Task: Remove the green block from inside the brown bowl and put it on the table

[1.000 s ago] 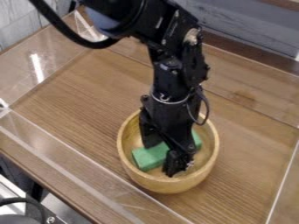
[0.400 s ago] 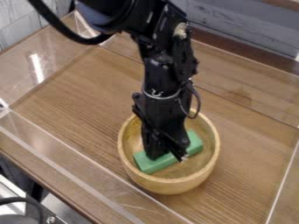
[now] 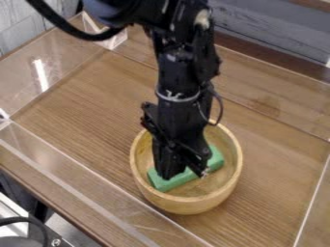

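Not yet clamping the block (image 3: 188, 167) with the gripper (image 3: 182, 166) (jaws above it, pointing straight down). Sitting inside the bowl (image 3: 186, 196), low among its walls, not yet clear of the rim. Left to do: gripping the block, lifting out, carrying aside, setting down on the table (image 3: 103, 96).
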`<state>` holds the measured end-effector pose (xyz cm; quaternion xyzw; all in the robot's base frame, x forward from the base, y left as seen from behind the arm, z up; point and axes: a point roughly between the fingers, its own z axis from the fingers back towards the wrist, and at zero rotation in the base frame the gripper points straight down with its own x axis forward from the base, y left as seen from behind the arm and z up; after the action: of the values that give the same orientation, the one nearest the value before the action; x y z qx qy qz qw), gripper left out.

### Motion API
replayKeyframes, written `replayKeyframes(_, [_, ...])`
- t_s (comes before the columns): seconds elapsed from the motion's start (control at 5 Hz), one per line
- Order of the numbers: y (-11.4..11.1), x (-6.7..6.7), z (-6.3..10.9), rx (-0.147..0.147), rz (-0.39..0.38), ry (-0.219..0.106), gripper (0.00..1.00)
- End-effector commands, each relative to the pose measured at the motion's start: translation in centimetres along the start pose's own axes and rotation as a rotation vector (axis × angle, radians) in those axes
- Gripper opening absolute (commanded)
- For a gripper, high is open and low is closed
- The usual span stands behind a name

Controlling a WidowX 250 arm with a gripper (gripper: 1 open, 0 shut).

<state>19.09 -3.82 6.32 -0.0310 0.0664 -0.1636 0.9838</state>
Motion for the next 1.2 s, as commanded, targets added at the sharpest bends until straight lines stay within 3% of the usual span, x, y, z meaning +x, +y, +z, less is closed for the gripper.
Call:
replayKeyframes(0.0, [0.2,0.6,4.0,0.007,0.053,-0.060,0.00])
replayKeyframes(0.2, [0.6,0.6,8.8,0.018,0.095,-0.091,0.00])
replayKeyframes(0.4, [1.1,1.2,11.1,0.025,0.074,-0.108,0.00])
replayKeyframes(0.6, [2.5,1.6,12.4,0.028,0.079,-0.123,0.00])
replayKeyframes(0.8, [2.8,1.4,11.5,0.030,0.034,-0.119,1.00])
replayKeyframes(1.0, [1.4,0.8,9.9,0.034,-0.016,-0.105,1.00])
